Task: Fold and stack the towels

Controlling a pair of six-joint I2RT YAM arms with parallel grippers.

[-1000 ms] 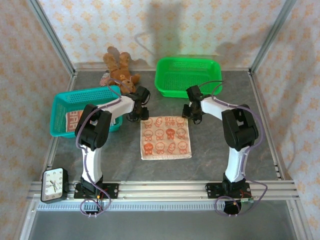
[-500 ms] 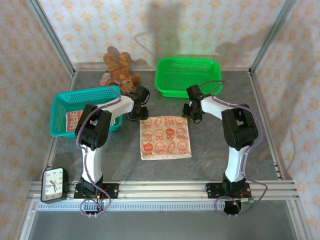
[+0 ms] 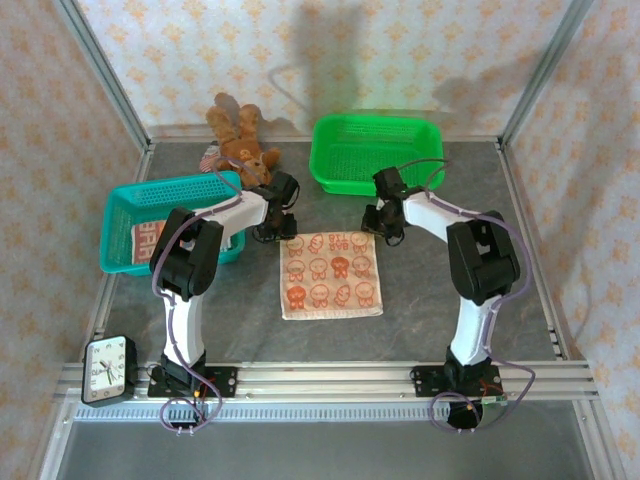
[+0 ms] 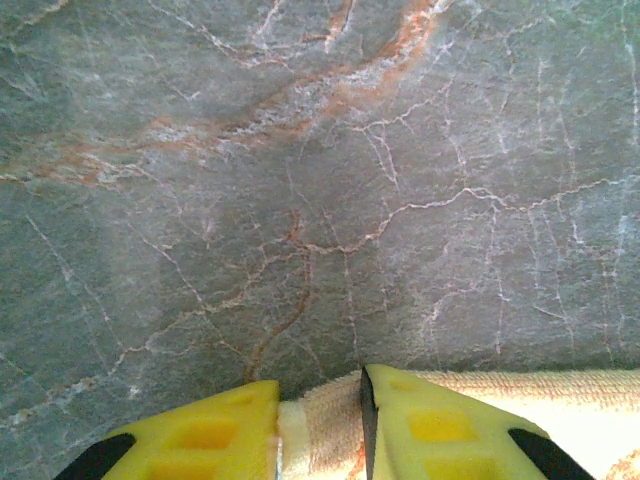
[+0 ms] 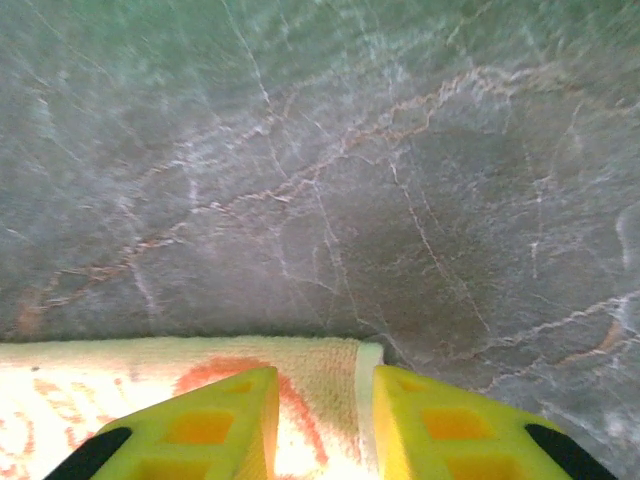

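Note:
A cream towel (image 3: 332, 272) printed with orange figures lies flat in the middle of the grey marble table (image 3: 430, 300). My left gripper (image 3: 280, 232) is down at its far left corner. In the left wrist view the yellow fingers (image 4: 210, 435) are part open around that corner of the towel (image 4: 520, 381), with cloth filling the gap of the gripper (image 4: 320, 432). My right gripper (image 3: 386, 236) is at the far right corner. There the towel's hem (image 5: 120, 380) lies between the part-open fingers. Another orange-print towel (image 3: 148, 238) lies in the teal basket (image 3: 170, 188).
A green basket (image 3: 378, 120) stands at the back right, just behind the right gripper. A brown teddy bear (image 3: 240, 145) lies at the back, behind the teal basket. A small clock (image 3: 108, 368) sits at the near left by the rail.
The right arm has shifted very slightly to the right. The towel and the left arm stay where they were.

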